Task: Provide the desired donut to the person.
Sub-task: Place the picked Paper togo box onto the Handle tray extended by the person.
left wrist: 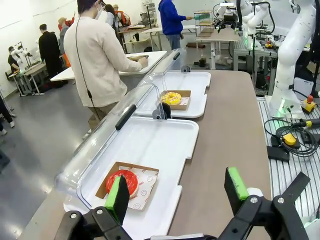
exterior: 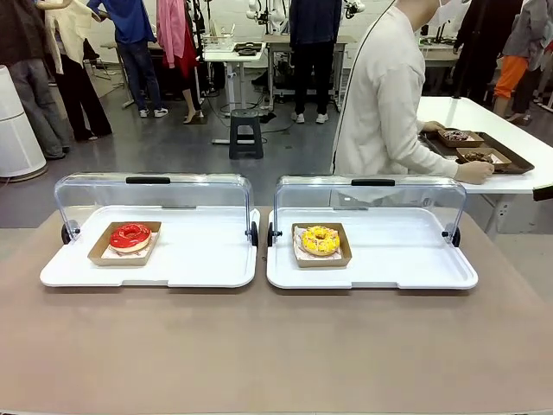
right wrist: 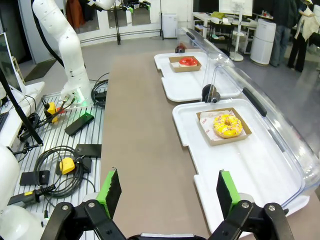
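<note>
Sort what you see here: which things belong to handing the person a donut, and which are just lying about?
Job:
red donut
yellow donut
person
left gripper, open
right gripper, open

Lying about:
black step stool
cables
side table's brown tray

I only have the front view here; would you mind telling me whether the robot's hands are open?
Observer: Yes. The left hand hangs open off to the left of the left tray, holding nothing.
Operator: Thank you. And the right one?
Observer: The right hand is open too, over the bare table beside the tray with the yellow donut.
Operator: Is the red donut's box lined?
Observer: Yes, the red donut sits on printed white paper inside its cardboard box.
</note>
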### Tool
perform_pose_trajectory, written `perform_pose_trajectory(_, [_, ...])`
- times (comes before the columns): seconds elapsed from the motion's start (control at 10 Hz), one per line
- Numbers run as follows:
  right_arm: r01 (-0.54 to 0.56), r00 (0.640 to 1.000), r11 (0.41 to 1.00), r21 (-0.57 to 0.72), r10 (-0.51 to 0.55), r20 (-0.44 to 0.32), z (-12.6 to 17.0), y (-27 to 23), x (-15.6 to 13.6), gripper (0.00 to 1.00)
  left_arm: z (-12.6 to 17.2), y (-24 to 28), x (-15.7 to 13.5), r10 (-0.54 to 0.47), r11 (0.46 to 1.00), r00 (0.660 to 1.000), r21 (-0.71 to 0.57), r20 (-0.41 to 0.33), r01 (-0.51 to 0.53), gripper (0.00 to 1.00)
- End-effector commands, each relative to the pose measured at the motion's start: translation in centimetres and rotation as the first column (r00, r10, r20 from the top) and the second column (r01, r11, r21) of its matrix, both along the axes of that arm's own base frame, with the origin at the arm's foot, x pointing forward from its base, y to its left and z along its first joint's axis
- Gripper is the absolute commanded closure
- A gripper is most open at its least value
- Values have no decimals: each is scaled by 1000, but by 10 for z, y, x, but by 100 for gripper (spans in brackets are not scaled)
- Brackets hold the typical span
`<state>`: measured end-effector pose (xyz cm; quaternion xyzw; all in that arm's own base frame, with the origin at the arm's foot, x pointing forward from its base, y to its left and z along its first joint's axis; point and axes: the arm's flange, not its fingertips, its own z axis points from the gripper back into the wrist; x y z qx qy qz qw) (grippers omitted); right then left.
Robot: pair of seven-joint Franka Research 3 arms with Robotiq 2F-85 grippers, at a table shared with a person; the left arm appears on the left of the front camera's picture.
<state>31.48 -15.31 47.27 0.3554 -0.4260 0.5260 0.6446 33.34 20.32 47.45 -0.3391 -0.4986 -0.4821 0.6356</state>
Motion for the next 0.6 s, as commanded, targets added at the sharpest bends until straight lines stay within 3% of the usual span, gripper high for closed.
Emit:
perform_pose_trajectory(0.0, [-3,1000,1000,3,3,11,0,0,2,0,1,1,-1,4,1000,1000,-12,-3,-4,0])
perform_pose_trajectory(0.5, [-3,1000,1000,3,3,11,0,0,2,0,1,1,-1,4,1000,1000,-12,-3,-4,0])
